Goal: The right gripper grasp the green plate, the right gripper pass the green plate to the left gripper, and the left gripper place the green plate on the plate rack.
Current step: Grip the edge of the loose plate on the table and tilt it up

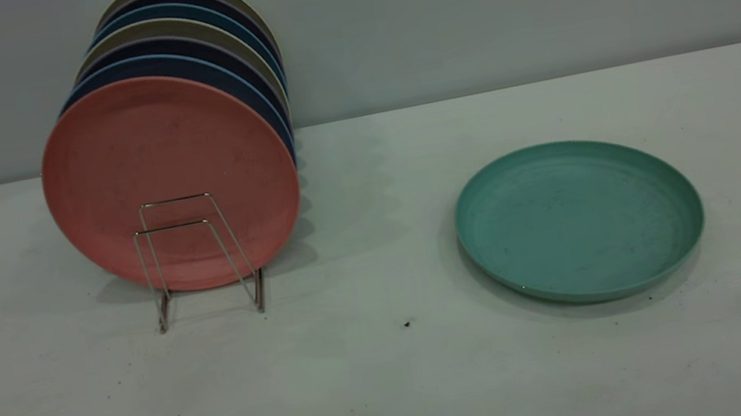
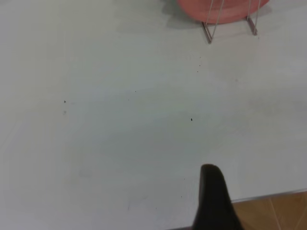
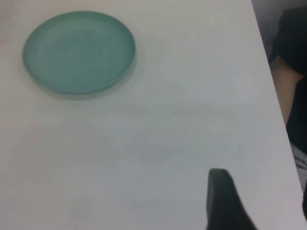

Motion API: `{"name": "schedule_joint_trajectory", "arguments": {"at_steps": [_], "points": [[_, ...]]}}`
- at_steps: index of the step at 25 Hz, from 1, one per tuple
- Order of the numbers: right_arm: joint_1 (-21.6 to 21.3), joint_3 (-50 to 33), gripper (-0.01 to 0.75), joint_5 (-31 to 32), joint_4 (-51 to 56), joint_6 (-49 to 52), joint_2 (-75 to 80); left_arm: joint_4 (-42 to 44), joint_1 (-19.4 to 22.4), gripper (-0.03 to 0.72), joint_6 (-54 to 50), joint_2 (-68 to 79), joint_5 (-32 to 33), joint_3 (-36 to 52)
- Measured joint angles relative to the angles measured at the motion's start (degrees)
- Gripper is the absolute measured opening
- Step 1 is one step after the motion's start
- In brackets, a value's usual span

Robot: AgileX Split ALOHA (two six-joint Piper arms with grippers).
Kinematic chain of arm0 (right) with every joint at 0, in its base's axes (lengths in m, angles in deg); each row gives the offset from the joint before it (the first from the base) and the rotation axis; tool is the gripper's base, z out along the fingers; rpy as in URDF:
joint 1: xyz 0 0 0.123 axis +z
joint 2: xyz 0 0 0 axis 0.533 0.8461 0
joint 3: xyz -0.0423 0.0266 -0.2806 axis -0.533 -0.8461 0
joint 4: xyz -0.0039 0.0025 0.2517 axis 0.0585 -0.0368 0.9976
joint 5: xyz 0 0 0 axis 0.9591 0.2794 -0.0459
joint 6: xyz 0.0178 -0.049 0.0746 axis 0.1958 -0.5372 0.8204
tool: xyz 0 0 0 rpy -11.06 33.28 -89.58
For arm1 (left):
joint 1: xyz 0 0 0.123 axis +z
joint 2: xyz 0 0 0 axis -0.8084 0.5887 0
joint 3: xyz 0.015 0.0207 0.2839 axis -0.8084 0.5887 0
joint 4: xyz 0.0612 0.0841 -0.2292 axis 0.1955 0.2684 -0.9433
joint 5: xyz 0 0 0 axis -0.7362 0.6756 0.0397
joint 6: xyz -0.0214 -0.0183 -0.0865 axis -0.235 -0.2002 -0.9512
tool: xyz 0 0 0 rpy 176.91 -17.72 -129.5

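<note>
Your right claw point(image 3: 225, 201) shows only as one dark finger at the edge of its wrist view, hanging above bare table point(image 1: 400, 384) well apart from the green plate point(image 1: 579, 218); whether it is spread or pressed together cannot be told. Your left claw point(image 2: 216, 201) is the same story: a single black finger over the table near its front edge, its state not readable, with the foot of the plate rack point(image 1: 198, 259) far off ahead of it. Neither arm appears in the outside view.

You'll find the green plate lying flat, face up, alone on the right half of the table, touching nothing. The plate rack stands on the left half, holding a pink plate point(image 1: 169, 174) at the front and a row of blue and beige plates point(image 1: 192, 42) behind it. Two wire loops at the front stand free.

Judging by its look, the plate is light, stiff plastic with a matte face, so it should not be slippery, though it lies low on the table. Take it by the raised rim, on the side nearest your right arm, one finger over and one under, leaving the opposite rim free for the handover.
</note>
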Motion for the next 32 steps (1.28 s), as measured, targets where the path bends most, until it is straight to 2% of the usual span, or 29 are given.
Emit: {"name": "schedule_joint_trajectory", "arguments": {"at_steps": [27, 32], "points": [[0.0, 0.0, 0.405, 0.0, 0.0, 0.0, 0.0, 0.0, 0.0, 0.514, -0.1, 0.0, -0.1, 0.0], [0.0, 1.3, 0.418, -0.3, 0.5, -0.1, 3.0, 0.0, 0.0, 0.536, -3.3, 3.4, -1.5, -2.0]]}}
